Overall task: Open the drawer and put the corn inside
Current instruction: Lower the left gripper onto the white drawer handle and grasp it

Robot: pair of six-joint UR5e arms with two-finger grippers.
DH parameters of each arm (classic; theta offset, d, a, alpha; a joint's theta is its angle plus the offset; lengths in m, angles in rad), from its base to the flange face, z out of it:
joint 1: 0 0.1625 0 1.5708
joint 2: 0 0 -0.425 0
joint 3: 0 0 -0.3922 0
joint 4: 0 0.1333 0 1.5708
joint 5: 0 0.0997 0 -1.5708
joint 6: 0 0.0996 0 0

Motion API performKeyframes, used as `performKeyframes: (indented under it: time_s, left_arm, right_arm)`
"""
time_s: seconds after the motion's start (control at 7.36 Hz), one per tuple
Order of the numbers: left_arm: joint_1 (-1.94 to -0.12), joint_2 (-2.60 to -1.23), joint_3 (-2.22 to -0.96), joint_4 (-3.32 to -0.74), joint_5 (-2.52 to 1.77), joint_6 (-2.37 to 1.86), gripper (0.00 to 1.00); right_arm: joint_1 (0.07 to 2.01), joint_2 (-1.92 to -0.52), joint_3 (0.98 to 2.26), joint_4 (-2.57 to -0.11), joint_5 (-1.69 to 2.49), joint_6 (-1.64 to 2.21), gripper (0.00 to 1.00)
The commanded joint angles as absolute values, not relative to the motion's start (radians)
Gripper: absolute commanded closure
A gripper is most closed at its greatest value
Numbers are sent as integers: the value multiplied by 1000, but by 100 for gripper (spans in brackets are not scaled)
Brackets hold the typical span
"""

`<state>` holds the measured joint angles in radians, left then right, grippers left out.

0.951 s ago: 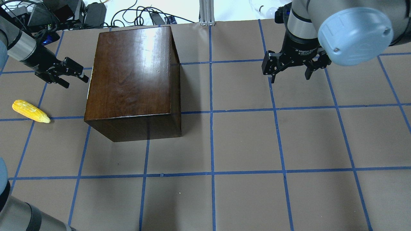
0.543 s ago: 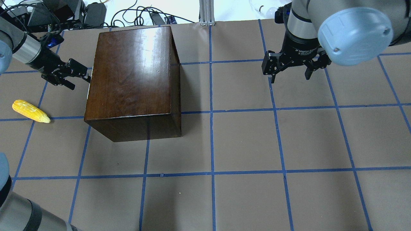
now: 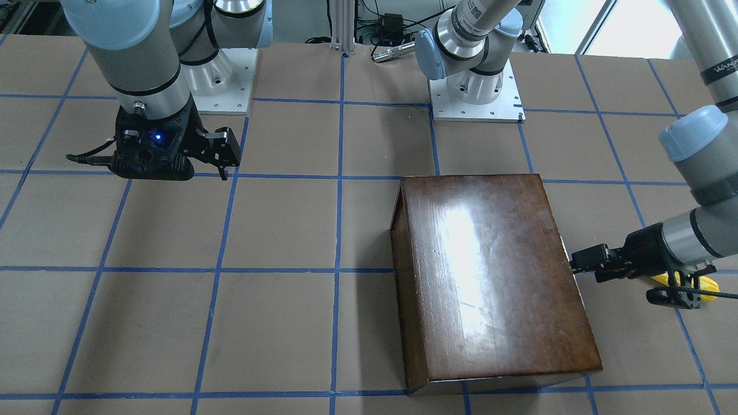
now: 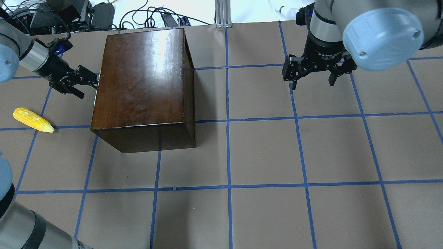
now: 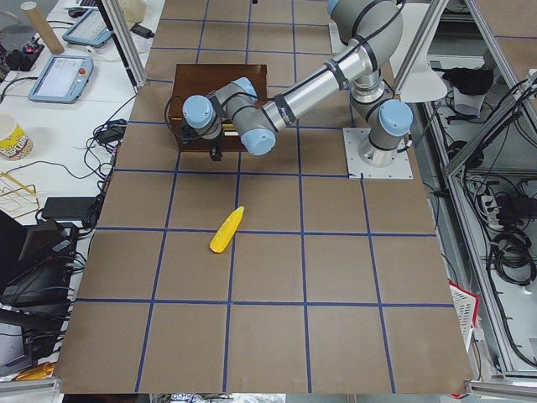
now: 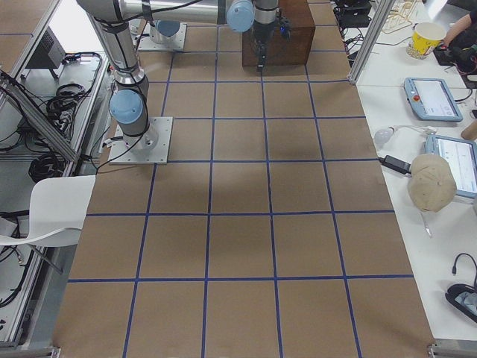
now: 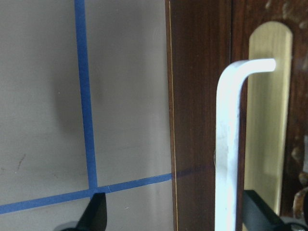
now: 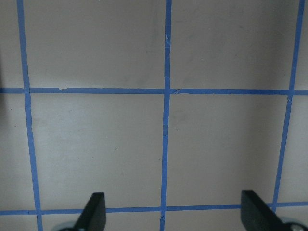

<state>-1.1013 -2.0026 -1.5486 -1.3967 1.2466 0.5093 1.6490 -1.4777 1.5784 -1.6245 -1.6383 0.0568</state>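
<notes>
- Nothing of the task is finished yet: the drawer sits shut in the dark box, which stands toward the desk's far edge, left of centre.
- The left gripper is at the drawer front, fingers apart around the pale handle, not clamped.
- The corn lies untouched by the desk's left edge.
- The right gripper hangs spread and empty toward the far right corner.
- Left to do: grip the handle, pull, fetch the corn.
</notes>
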Motion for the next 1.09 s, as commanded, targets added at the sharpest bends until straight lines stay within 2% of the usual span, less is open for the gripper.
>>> performKeyframes:
  time_s: [0.0,0.95]
  left_arm:
    - [-1100,-2014,-1551,-1396,1223,509,0]
    - [-1100,-2020,-1551,-1344,1242,509,0]
  right_arm:
    - [1649,-1479,1578,-1626,-1638,57,0]
    - [1649,-1477,1578,-1624,-1638,57,0]
